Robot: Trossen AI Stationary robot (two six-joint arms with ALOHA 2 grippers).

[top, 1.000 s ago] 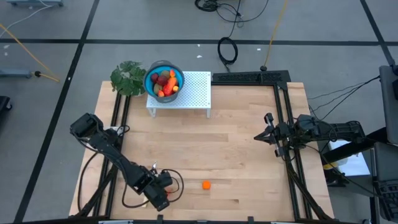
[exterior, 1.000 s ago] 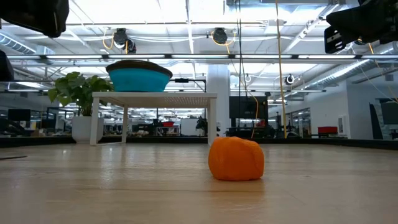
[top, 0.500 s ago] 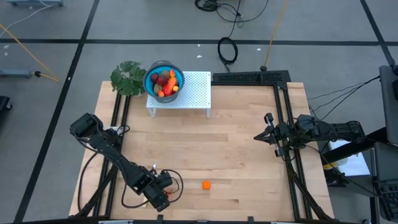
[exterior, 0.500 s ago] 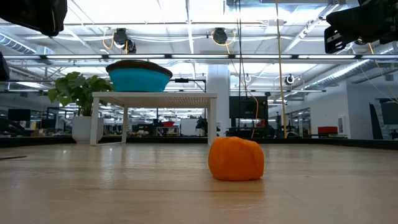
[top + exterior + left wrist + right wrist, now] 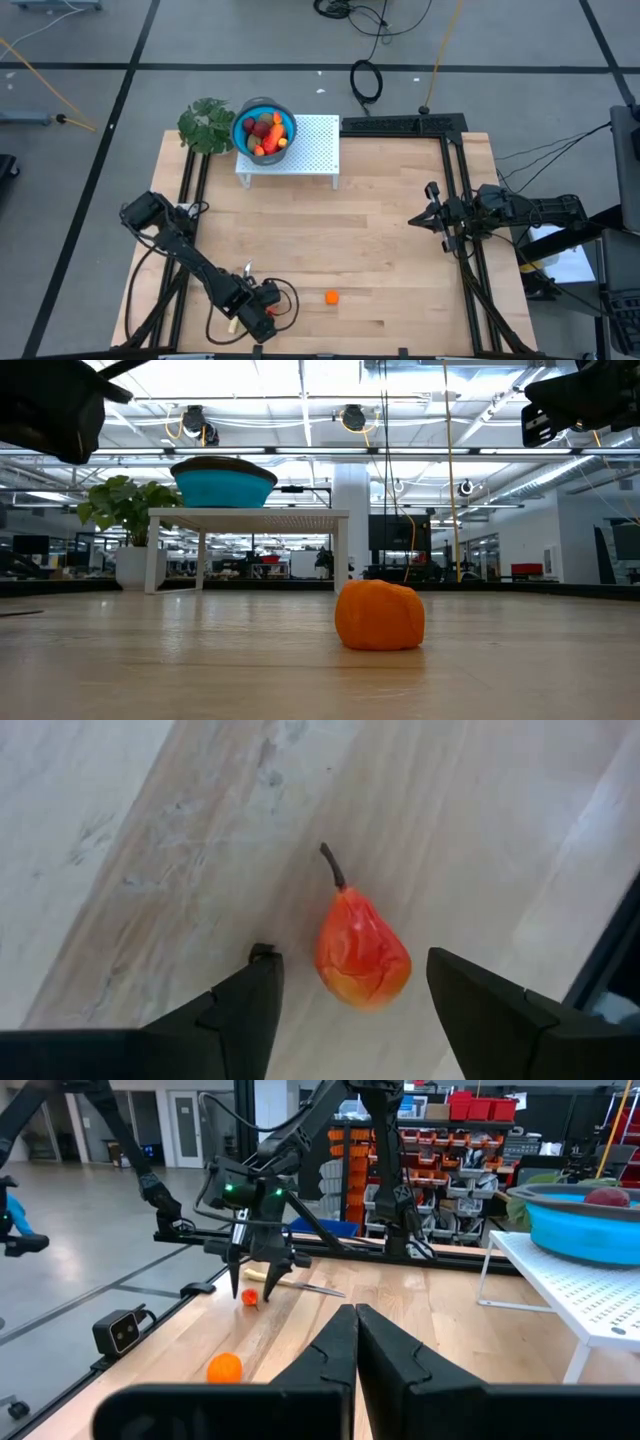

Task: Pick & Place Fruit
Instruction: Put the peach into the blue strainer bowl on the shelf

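Left gripper [image 5: 345, 990], spread wide over the red pear [image 5: 362, 948], may nudge it rolling, perhaps beyond reach

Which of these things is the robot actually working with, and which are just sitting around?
Part of the job:
red-orange pear, between the open left gripper fingers
small orange fruit
blue bowl of fruit

Just lying about:
leafy plant
white stand
yellow-handled knife
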